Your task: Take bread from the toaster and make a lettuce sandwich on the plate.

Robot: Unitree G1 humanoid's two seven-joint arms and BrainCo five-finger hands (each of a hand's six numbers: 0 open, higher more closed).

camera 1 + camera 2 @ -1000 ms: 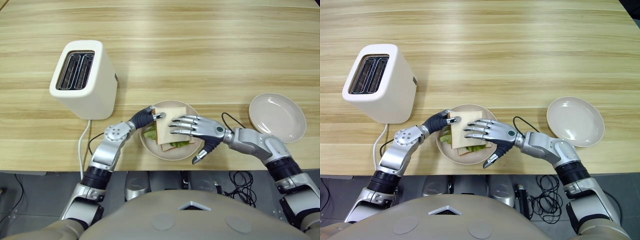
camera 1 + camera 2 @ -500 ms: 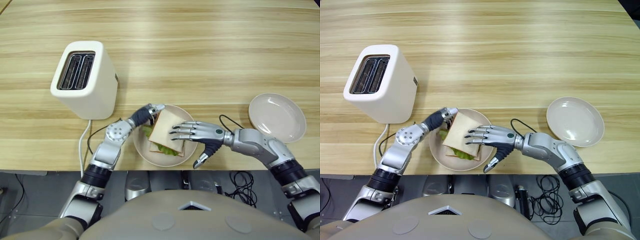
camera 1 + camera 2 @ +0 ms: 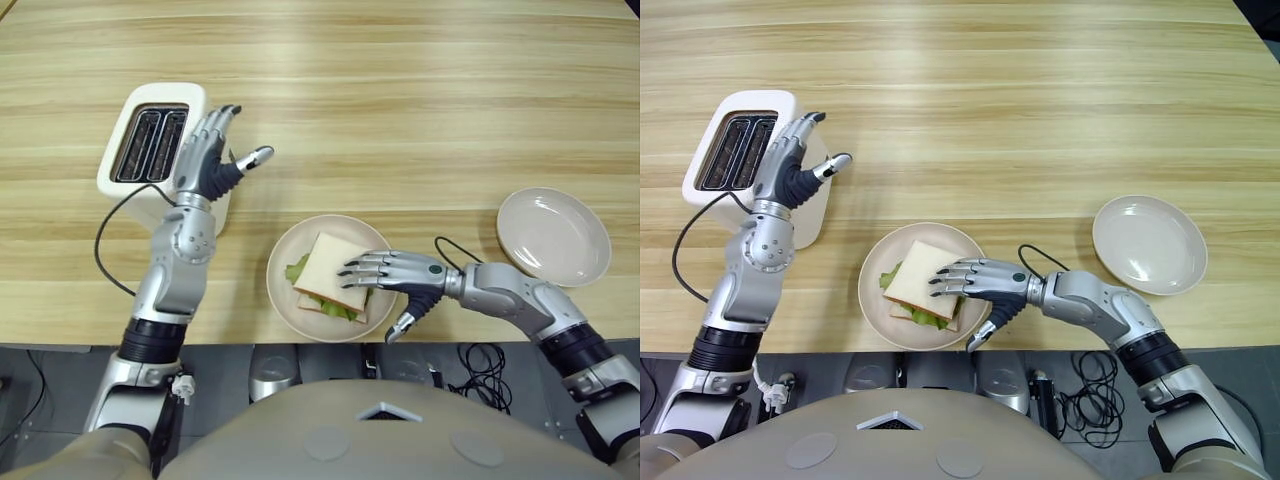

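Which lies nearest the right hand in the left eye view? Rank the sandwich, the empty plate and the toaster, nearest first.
1. The sandwich: directly under the fingertips of the right hand, on its left.
2. The empty plate: off to the hand's right, near the table's front edge.
3. The toaster: far left, well beyond the sandwich.

No writing, number, label or sign is showing clearly enough to be read. The toaster point(image 3: 150, 145), the plate point(image 3: 283, 310), the second dish point(image 3: 555, 235) and the wooden counter point(image 3: 420, 120) are all presenting plain, unmarked surfaces.
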